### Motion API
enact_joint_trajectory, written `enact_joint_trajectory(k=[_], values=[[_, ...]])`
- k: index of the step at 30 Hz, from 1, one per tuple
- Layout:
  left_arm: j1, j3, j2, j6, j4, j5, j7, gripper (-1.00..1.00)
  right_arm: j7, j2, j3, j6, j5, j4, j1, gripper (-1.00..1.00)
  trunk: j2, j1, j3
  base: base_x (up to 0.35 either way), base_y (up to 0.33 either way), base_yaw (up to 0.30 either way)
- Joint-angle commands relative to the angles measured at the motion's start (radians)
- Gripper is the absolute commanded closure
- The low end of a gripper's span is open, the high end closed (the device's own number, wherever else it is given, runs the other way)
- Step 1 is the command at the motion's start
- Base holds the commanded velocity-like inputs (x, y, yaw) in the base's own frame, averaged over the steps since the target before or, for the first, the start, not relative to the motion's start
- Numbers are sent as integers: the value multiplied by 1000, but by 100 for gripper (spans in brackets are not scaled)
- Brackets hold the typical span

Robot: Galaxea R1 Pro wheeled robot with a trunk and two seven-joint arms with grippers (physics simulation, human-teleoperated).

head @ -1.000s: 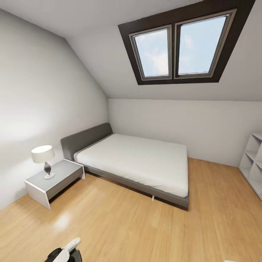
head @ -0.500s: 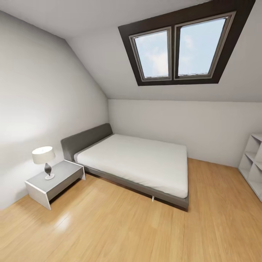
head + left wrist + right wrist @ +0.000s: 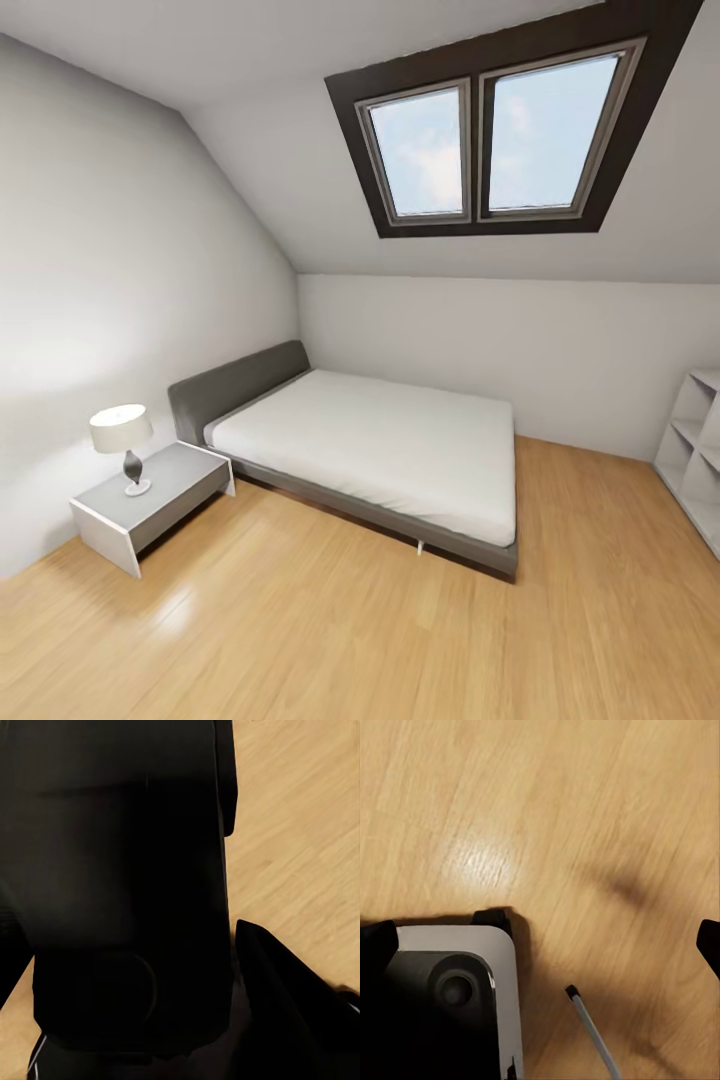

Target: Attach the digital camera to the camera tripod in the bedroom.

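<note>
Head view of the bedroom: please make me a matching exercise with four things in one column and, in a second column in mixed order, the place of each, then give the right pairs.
Things:
1. lamp
2. bed
3. skylight
4. white shelf unit

Places:
A. in the sloped ceiling
B. at the right edge of the view, on the wood floor
C. on the grey nightstand
D. with its grey headboard against the left wall

Right pairs: 1-C, 2-D, 3-A, 4-B.
</note>
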Motion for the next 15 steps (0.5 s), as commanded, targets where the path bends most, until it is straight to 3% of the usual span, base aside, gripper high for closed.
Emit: enact_joint_trajectory(k=[1,10,15], values=[[-1,-9,0,-2,0,5,4,100,2,3,-9,-6,9,3,-1,-100,6,-4,2,0,0,0],[0,-9,2,-2,-1,3,-16,100,1,22,-9,-1,9,3,0,-100,69,-38,30,0,0,0],[0,-10,17,0,-1,5,-140,100,-1,24,-9,0,9,3,0,-100,104,-57,45,0,0,0]])
